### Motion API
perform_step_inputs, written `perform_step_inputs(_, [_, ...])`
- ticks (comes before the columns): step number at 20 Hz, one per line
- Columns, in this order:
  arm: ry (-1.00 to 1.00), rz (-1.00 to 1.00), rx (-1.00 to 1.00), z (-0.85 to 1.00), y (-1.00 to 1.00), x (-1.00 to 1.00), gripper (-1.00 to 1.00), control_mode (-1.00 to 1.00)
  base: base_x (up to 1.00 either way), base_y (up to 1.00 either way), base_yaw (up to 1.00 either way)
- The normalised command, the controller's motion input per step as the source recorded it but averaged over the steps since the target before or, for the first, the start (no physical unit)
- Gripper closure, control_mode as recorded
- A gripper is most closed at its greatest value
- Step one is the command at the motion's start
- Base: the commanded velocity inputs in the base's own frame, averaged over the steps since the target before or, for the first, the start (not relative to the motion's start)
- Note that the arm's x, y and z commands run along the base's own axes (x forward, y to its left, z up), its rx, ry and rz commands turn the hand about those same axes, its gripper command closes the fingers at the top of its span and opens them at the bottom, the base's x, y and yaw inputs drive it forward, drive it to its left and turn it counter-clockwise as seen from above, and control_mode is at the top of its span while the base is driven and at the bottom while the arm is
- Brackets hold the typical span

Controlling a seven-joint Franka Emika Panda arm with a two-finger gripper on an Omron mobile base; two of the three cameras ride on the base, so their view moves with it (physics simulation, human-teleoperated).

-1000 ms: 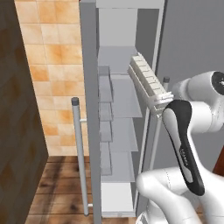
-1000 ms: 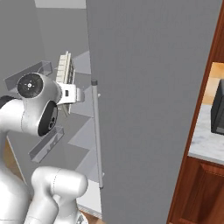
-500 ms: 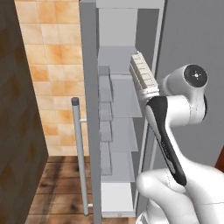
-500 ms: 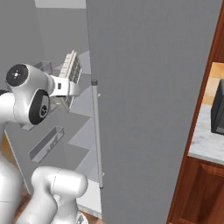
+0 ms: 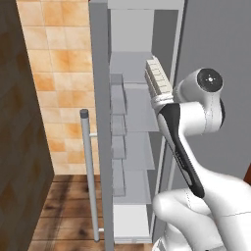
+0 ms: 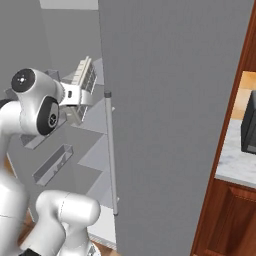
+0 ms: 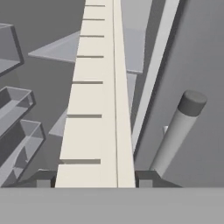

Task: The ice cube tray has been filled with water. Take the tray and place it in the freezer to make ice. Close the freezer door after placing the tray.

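Ice cube tray (image 5: 158, 77) held up at the mouth of the freezer (image 5: 133, 117), level with the upper shelves, tilted on edge with its far end pointing in and up. In the hand view the tray (image 7: 97, 100) runs straight away from the gripper (image 7: 95, 178), whose jaws are clamped narrow on its near end, one dark tip on each side. From the right base view the tray (image 6: 84, 76) sits just left of the right door's bar handle (image 6: 111, 150).

Step in hand, as I judge it: carrying the tray in onto a shelf. To do it well: level the tray first, since it is meant to hold water and now stands well off flat. Then push in along its own length over the bare front edge of an upper shelf (image 5: 139, 110), lower until it rests, release only when flat.

Room and edges:
- Freezer door (image 5: 99, 127) stands open to the left, its clear bins (image 5: 117, 142) facing the shelves; the gap between bins and shelf fronts is narrow.
- Door's own bar handle (image 5: 90, 171) lies outside, clear of the arm.
- Right door's edge close beside the wrist; elbow has the least slack there.
- Shelves look bare, so space inside is open.
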Motion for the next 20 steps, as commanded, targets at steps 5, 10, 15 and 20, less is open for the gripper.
perform_step_inputs(5, [0.0, 0.0, 0.0, 0.0, 0.0, 0.3, 1.0, -1.0, 0.0, 0.0, 0.0])
perform_step_inputs(10, [0.0, 0.0, 0.0, 0.01, 0.01, 0.21, 1.0, -1.0, 0.0, 0.0, 0.0])
perform_step_inputs(15, [0.0, -0.02, 0.0, 0.07, 0.0, 0.0, 1.0, -1.0, 0.0, 0.0, 0.0])
perform_step_inputs(20, [0.0, 0.0, 0.0, 0.12, 0.02, 0.0, 1.0, -1.0, 0.0, 0.0, 0.0])
